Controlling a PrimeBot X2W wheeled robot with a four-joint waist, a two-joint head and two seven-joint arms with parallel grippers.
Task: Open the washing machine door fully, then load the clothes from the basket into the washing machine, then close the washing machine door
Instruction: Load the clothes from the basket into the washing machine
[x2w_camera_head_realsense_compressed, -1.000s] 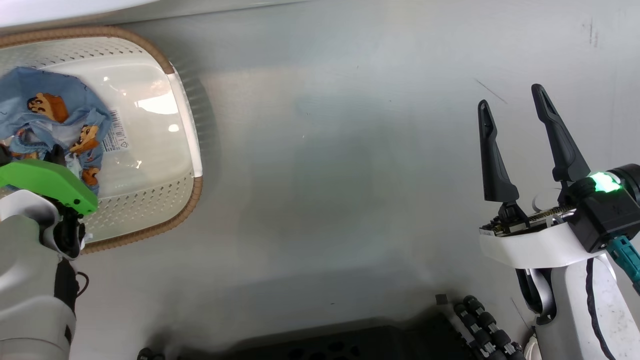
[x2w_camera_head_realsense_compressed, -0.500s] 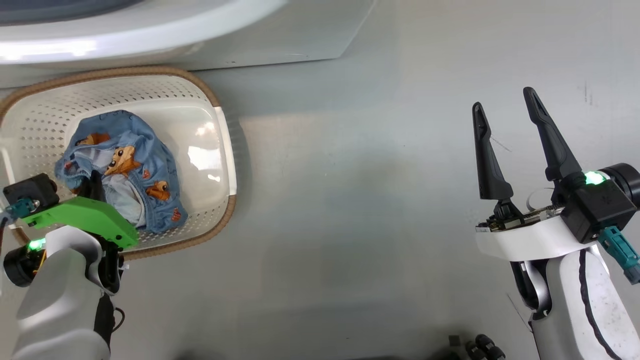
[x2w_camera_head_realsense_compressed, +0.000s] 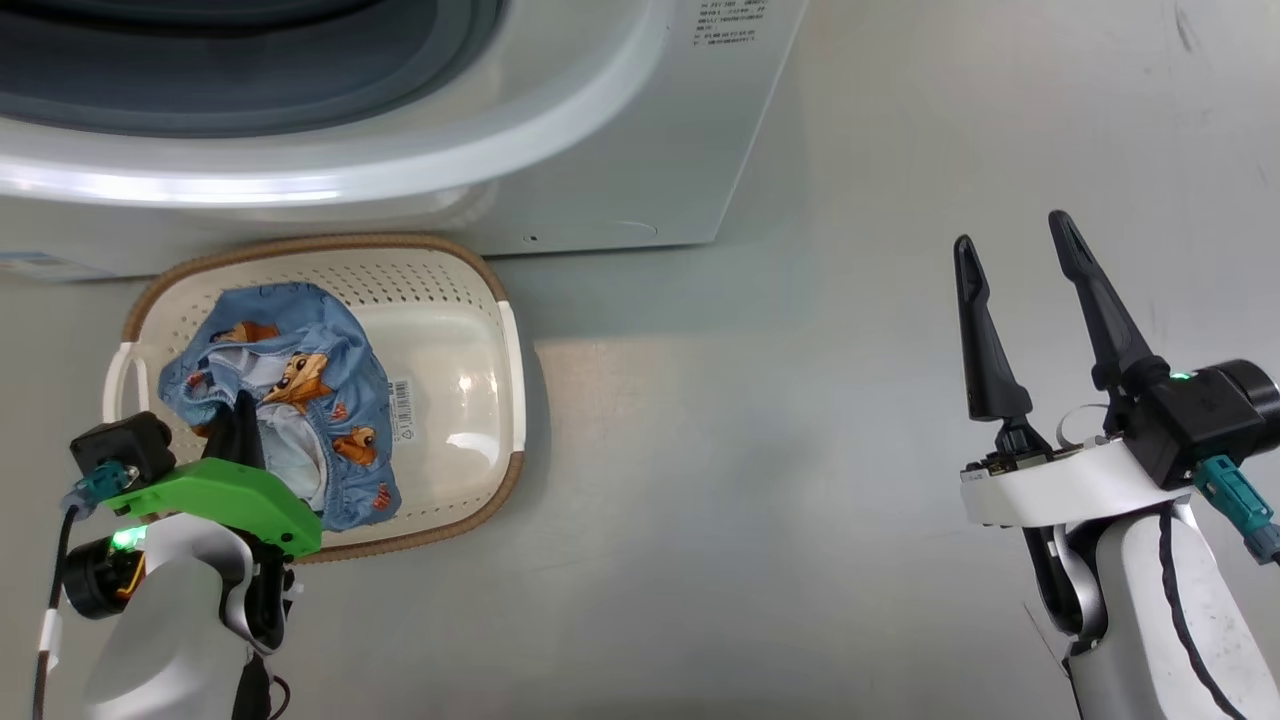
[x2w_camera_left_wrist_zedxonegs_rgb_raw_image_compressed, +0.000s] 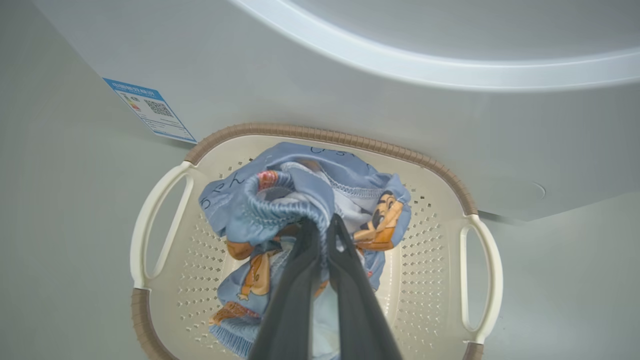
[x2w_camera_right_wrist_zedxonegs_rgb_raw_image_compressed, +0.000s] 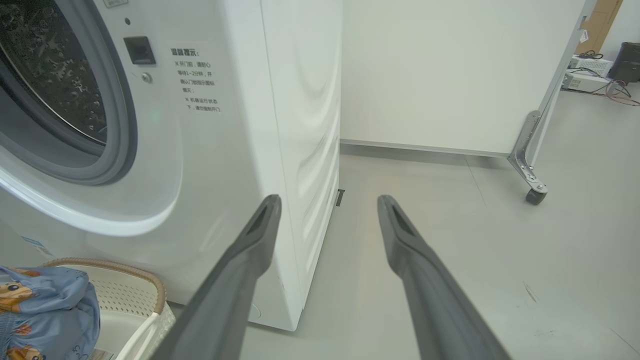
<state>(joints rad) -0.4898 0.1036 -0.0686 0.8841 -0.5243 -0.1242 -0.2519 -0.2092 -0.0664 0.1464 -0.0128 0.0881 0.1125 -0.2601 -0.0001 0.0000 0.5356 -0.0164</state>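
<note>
Basket (x2w_camera_head_realsense_compressed: 515, 340), one, with one blue bundle of clothes (x2w_camera_head_realsense_compressed: 345, 400), left jaws tight on it; right jaws wide, empty

Grey floor (x2w_camera_head_realsense_compressed: 800, 450), white wheeled partition (x2w_camera_right_wrist_zedxonegs_rgb_raw_image_compressed: 450, 75), its caster (x2w_camera_right_wrist_zedxonegs_rgb_raw_image_compressed: 535, 195), cables on distant floor (x2w_camera_right_wrist_zedxonegs_rgb_raw_image_compressed: 620, 92)

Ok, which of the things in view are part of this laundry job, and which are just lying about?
Part of the job: the clothes, pinched by the left gripper; the basket; the washing machine.

Just lying about: the wheeled partition; the electronics and cables on the floor beyond it.
</note>
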